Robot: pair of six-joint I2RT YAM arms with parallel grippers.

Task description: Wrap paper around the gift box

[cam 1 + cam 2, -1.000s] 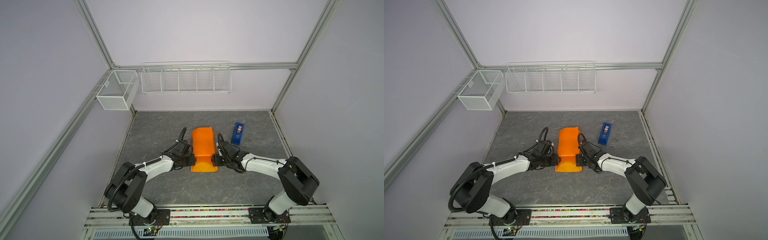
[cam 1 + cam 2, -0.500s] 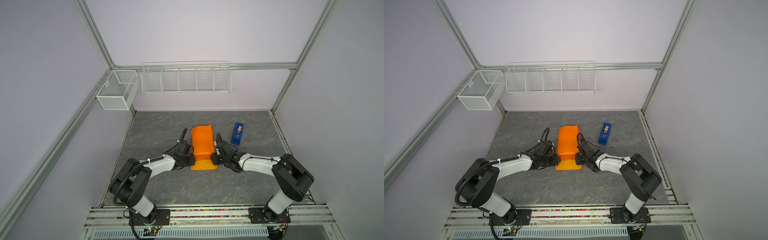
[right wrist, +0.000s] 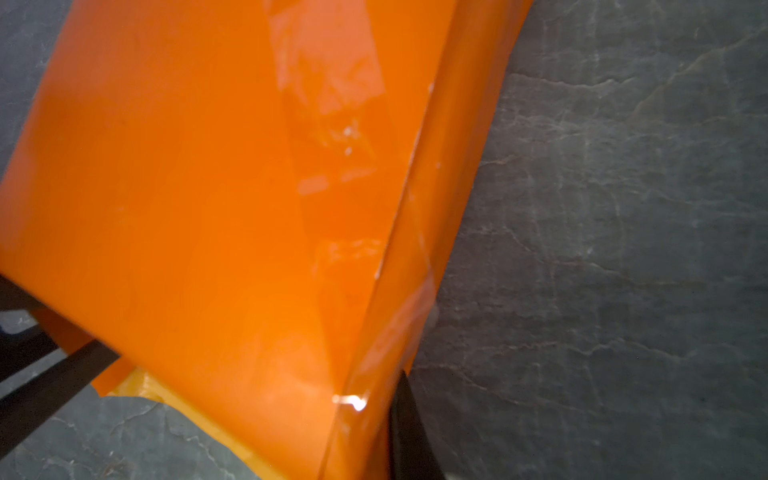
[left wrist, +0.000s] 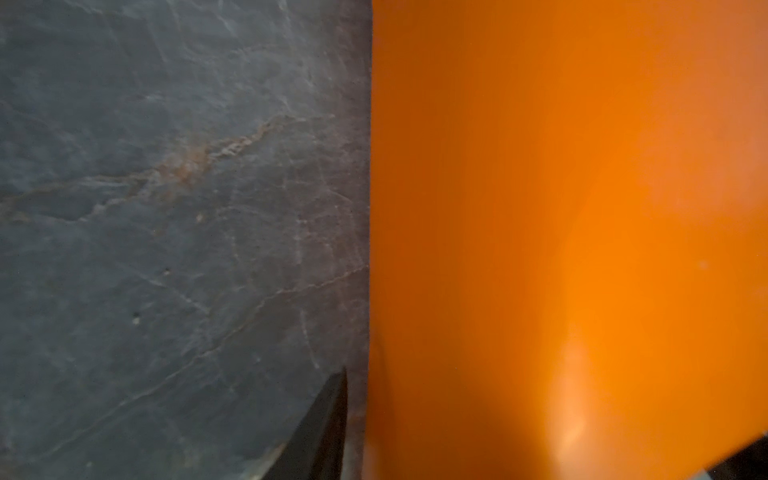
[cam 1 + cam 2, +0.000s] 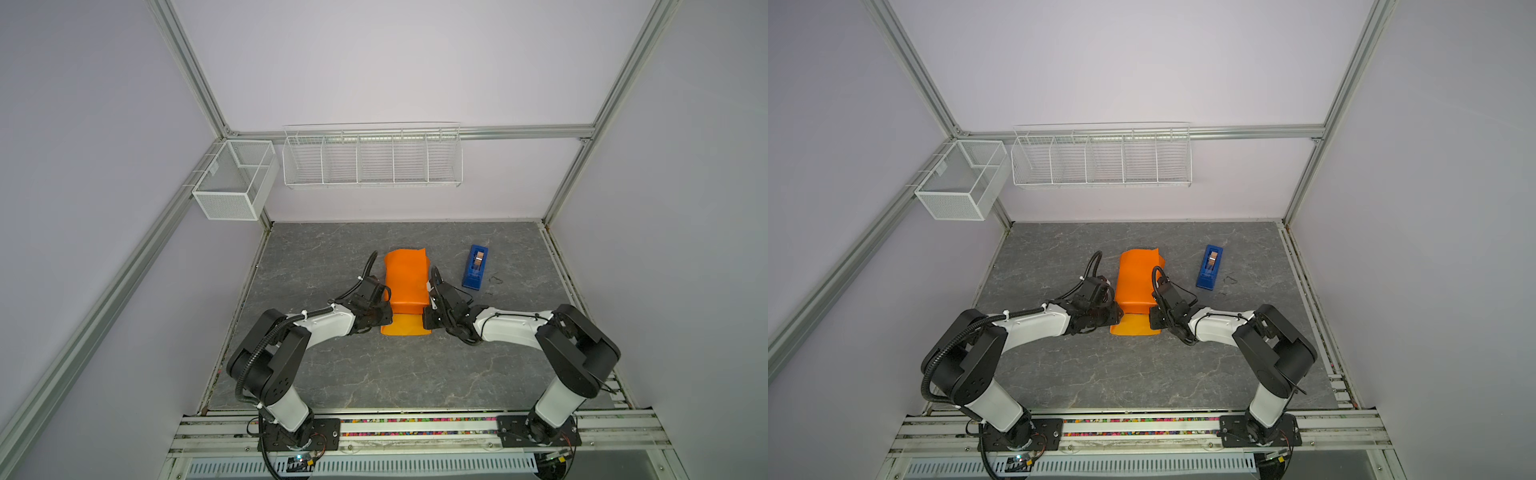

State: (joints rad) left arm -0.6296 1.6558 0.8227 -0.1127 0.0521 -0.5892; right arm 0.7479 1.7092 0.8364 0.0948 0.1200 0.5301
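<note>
Your left fingers stand apart astride the paper; your right fingers are closed at its other side. It hides the gift box in the middle of the table. It looks thin, slick and crease-prone, so pinch the loose flap toward the near edge.

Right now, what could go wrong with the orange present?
1. The paper has a flap sticking out flat on the table. If it isn't tucked, that end may stay open.
2. The left gripper and right gripper crowd the package's near corners and might crumple or tear the paper.
3. The tape dispenser stands apart, so fetching it may let the wrap spring open.
</note>
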